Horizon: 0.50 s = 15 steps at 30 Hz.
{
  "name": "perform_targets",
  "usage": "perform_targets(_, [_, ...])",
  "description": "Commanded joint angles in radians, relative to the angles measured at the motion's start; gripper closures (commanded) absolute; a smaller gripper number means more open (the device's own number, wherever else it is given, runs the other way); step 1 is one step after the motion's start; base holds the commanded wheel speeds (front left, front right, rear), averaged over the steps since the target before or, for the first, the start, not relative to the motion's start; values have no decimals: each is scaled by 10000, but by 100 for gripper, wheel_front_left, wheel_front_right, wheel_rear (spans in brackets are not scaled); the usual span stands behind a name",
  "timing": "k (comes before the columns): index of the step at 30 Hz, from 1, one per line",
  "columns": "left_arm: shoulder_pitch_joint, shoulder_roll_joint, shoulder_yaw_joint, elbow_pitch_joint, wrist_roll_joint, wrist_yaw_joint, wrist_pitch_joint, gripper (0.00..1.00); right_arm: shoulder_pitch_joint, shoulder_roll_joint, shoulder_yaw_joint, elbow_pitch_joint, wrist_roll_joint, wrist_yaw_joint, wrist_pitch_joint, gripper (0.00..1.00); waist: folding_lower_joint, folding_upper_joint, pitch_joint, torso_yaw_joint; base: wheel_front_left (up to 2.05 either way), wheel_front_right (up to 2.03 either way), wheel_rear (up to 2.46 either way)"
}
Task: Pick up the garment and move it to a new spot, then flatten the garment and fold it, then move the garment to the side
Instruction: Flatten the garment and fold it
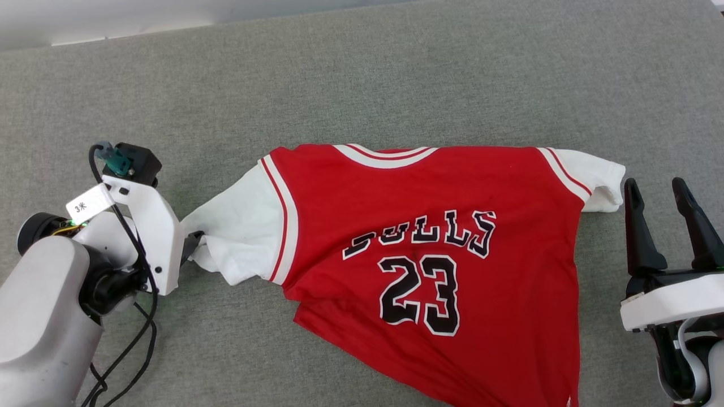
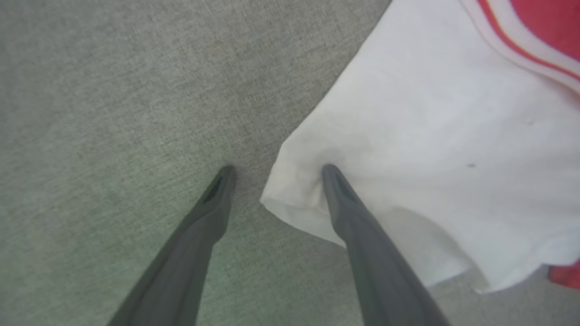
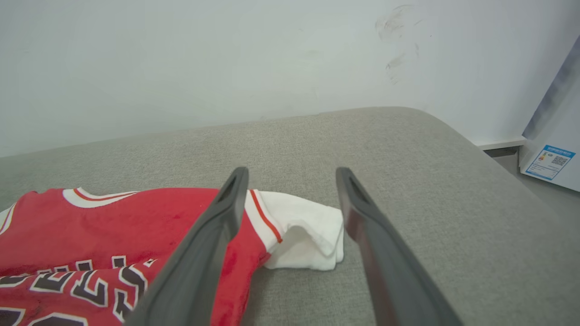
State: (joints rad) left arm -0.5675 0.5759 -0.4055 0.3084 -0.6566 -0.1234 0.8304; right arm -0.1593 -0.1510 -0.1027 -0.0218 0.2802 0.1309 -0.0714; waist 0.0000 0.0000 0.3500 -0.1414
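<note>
The garment (image 1: 430,237), a red jersey with white short sleeves and black "BULLS 23" lettering, lies spread but rumpled on the grey fabric surface (image 1: 362,85). My left gripper (image 1: 192,243) is at the tip of the garment's left sleeve. In the left wrist view this gripper (image 2: 277,168) is open and straddles the sleeve's corner (image 2: 408,149), one fingertip (image 2: 328,170) pressing on the white cloth and the other on bare grey fabric. My right gripper (image 1: 653,182) is open just right of the folded-under right sleeve (image 3: 308,235), holding nothing.
A pale wall (image 3: 226,59) rises behind the surface. The cushion's rounded right edge (image 3: 489,154) drops off toward a white appliance with a blue label (image 3: 550,163). Black cables (image 1: 141,339) hang off my left arm. Bare grey fabric lies beyond the garment.
</note>
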Motion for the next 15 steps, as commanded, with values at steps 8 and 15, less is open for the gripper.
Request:
perform_targets(8, [191, 228, 298, 484, 185, 91, -1787, 100, -68, -195, 115, 228, -93, -3, 318, 0, 0, 0, -277, 115, 0, 0, 0])
perform_targets(15, [364, 369, 931, -767, 762, 406, -4476, 100, 188, -957, 534, 130, 164, -3, 2219, 0, 0, 0, -864, 542, 0, 0, 0])
